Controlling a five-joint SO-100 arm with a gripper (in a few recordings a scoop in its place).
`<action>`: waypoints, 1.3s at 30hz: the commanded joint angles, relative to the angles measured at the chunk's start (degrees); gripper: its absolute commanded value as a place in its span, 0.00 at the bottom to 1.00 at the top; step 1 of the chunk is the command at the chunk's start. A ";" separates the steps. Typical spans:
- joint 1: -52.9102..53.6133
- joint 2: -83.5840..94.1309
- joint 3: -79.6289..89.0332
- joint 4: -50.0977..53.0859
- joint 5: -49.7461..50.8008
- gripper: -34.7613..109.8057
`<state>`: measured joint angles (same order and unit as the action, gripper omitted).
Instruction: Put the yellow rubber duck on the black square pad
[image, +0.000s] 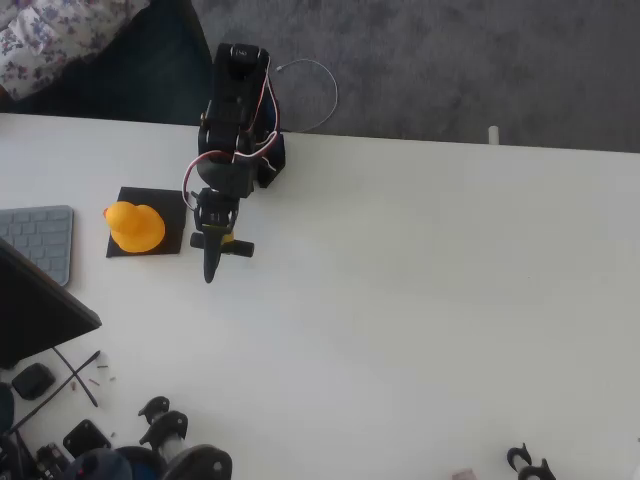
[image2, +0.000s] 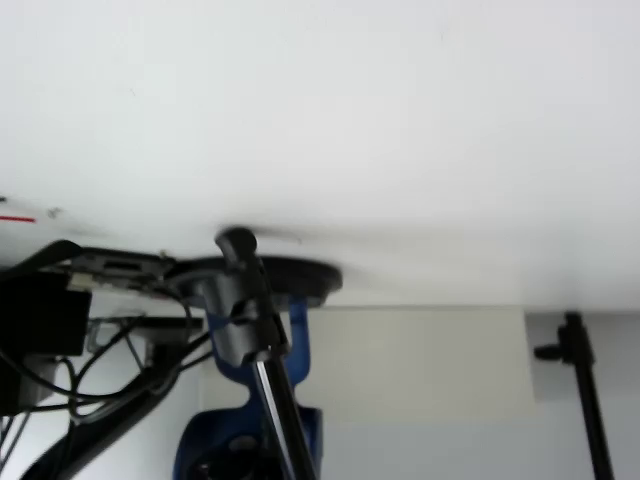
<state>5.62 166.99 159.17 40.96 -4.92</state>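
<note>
- Already, in the overhead view, we see the yellow rubber duck (image: 134, 227) resting on the black square pad (image: 160, 200), left of centre on the white desk (image: 420, 290).
- The jaws (image: 211, 268) sit just right of the pad, apart from the duck and pointing toward the bottom of the frame.
- They look drawn together and empty.
- We judge the placing done; the duck lies to the jaws' upper left.

pad (image: 150, 215) partly under duck (image: 134, 227), keyboard (image: 40, 240) cut off left
</note>
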 joint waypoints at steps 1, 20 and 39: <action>0.00 0.88 0.18 -0.70 0.88 0.36; -8.26 1.67 4.04 -0.62 1.05 0.34; -8.09 1.58 4.83 -0.79 1.23 0.27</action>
<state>-0.88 167.43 163.92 40.78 -3.52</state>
